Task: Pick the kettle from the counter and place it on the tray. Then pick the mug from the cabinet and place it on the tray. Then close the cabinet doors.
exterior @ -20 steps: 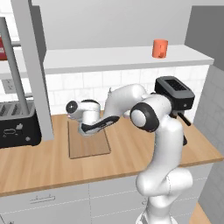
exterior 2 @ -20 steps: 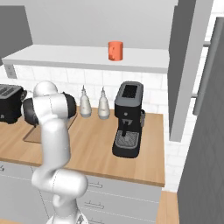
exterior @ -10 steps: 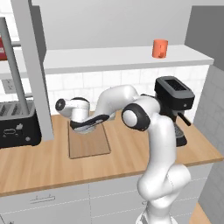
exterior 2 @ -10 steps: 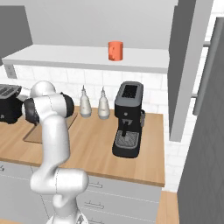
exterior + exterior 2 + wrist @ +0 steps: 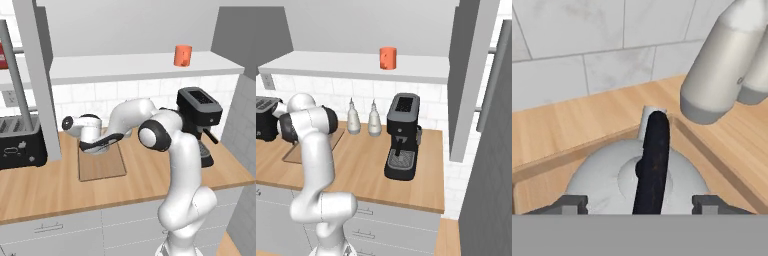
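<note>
Here the silver-grey kettle (image 5: pixel 612 175) shows a black arched handle.

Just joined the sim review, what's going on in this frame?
The arm is at the tray end of the counter. In the hand view the gripper sits right over the kettle, a fingertip on each side of its black handle, and the kettle looks to be within the tray's raised edge. Whether the fingers grip can't be told. The mug is on the cabinet shelf, doors open.

text: none readable | labels: none | brands: none
</note>
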